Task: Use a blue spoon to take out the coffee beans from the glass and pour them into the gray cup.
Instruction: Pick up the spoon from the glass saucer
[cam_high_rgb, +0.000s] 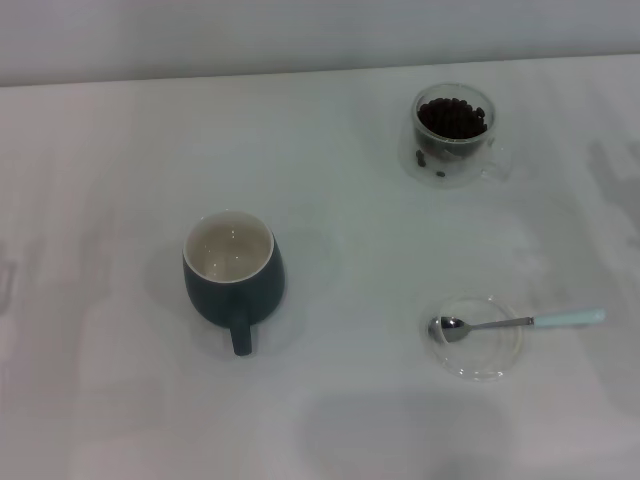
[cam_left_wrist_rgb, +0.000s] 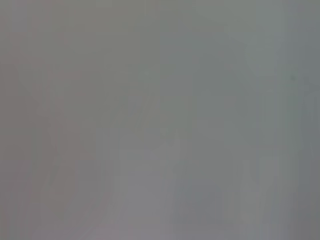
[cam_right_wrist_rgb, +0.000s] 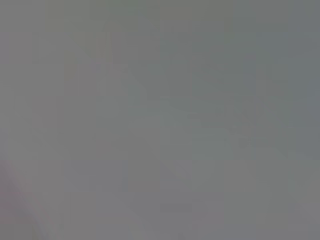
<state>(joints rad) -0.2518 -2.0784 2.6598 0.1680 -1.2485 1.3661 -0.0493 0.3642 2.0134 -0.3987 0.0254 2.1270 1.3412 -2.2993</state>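
The gray cup (cam_high_rgb: 233, 275) stands upright left of centre in the head view, its cream inside bare and its handle toward me. At the far right stands the glass (cam_high_rgb: 452, 135), holding dark coffee beans (cam_high_rgb: 452, 118). The blue spoon (cam_high_rgb: 515, 322) lies at the near right, its metal bowl resting on a flat clear saucer (cam_high_rgb: 478, 338) and its pale handle pointing right. Neither gripper shows in any view. Both wrist views show only a plain grey surface.
The white table (cam_high_rgb: 330, 200) runs to a pale wall at the far edge. A few beans sit low inside the glass's double wall.
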